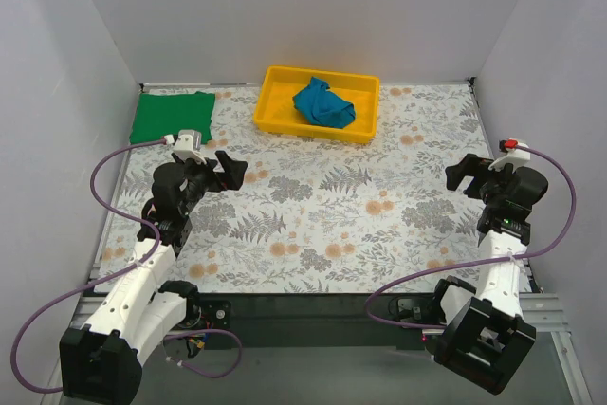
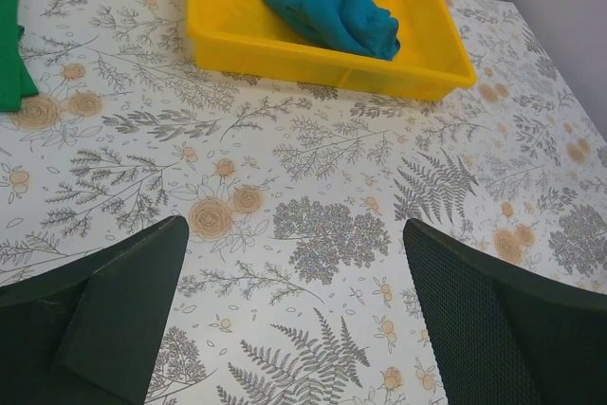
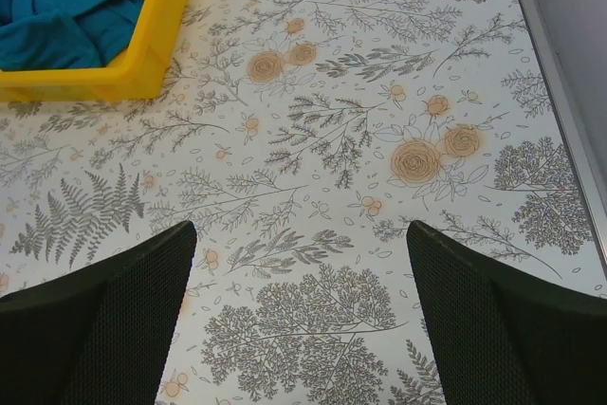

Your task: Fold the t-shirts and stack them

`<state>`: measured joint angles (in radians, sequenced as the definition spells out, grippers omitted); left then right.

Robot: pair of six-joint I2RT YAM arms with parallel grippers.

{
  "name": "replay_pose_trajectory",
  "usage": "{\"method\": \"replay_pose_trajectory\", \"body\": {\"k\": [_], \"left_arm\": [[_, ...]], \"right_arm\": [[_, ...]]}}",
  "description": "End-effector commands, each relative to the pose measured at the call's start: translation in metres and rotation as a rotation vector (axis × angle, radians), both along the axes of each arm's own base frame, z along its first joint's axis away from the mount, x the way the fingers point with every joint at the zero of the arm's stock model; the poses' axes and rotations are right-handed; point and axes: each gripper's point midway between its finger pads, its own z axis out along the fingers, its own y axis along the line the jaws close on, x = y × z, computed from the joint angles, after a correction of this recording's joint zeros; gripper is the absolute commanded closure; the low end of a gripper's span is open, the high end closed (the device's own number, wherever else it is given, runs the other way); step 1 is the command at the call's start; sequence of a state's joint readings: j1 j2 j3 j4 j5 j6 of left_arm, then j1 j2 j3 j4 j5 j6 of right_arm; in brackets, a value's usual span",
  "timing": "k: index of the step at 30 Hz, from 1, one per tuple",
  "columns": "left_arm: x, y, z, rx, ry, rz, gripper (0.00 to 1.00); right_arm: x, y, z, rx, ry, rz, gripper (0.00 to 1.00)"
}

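Observation:
The teal-blue t-shirt (image 1: 323,104) lies crumpled in the yellow tray (image 1: 275,97) at the back centre; it also shows in the left wrist view (image 2: 332,2) and the right wrist view (image 3: 57,11). The bright green t-shirt (image 1: 171,117) lies folded flat at the back left of the table; its edge shows in the left wrist view (image 2: 9,45). My left gripper (image 1: 226,168) is open and empty above the table's left side (image 2: 294,244). My right gripper (image 1: 465,175) is open and empty above the right side (image 3: 302,244).
The table wears a floral printed cloth (image 1: 332,215). White walls close in the left, back and right sides. The yellow tray also shows in the left wrist view (image 2: 427,73) and the right wrist view (image 3: 142,73). A metal rail (image 3: 560,92) runs along the right edge.

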<state>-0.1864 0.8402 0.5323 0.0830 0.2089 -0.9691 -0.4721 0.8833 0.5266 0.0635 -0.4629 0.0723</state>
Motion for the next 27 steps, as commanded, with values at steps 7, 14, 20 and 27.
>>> {"method": "replay_pose_trajectory", "body": {"k": [7,14,20,27], "left_arm": [[-0.002,-0.007,0.014,-0.016,-0.034,-0.033,0.03],[-0.003,-0.013,0.010,-0.027,-0.015,-0.071,0.02],[-0.006,-0.028,0.010,-0.054,0.004,-0.150,0.02],[0.008,-0.043,0.007,-0.111,0.066,-0.196,0.02]], "right_arm": [[-0.009,0.041,0.014,-0.142,-0.140,0.330,0.01],[-0.030,0.075,0.007,-0.226,-0.225,0.595,0.02],[-0.035,0.080,0.008,-0.273,-0.251,0.643,0.02],[-0.041,0.086,0.012,-0.309,-0.268,0.700,0.02]]}}
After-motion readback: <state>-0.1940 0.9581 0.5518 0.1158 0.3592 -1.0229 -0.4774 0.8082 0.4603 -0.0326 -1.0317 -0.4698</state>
